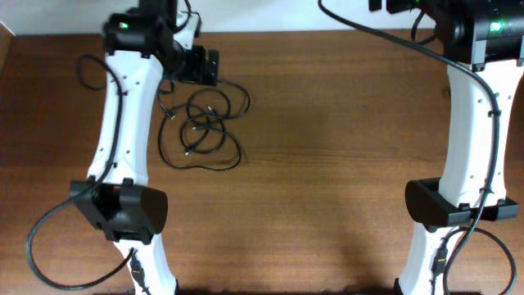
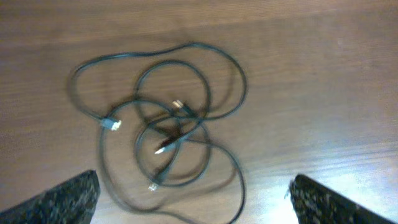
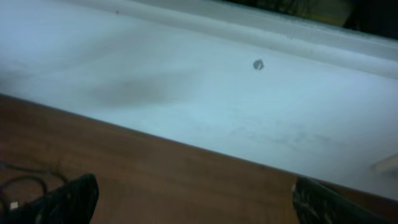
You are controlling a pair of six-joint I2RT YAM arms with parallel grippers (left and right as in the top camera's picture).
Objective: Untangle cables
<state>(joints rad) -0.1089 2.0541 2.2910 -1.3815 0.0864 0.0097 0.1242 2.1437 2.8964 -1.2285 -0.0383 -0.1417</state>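
Nothing is untangled yet: the black cables (image 1: pixel 203 124) are lying in one knot of overlapping loops on the wooden table (image 1: pixel 327 164), left of centre. The left gripper (image 2: pixel 193 186) is hovering just beside them, spread wide and empty. The right gripper (image 3: pixel 196 202) is gaping too, well apart, facing the white wall (image 3: pixel 205 106). Nothing is blocking the cables.

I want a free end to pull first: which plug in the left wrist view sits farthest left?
The pale plug at the left loop's bend, apart from the three ends clustered nearer the middle of the tangle.
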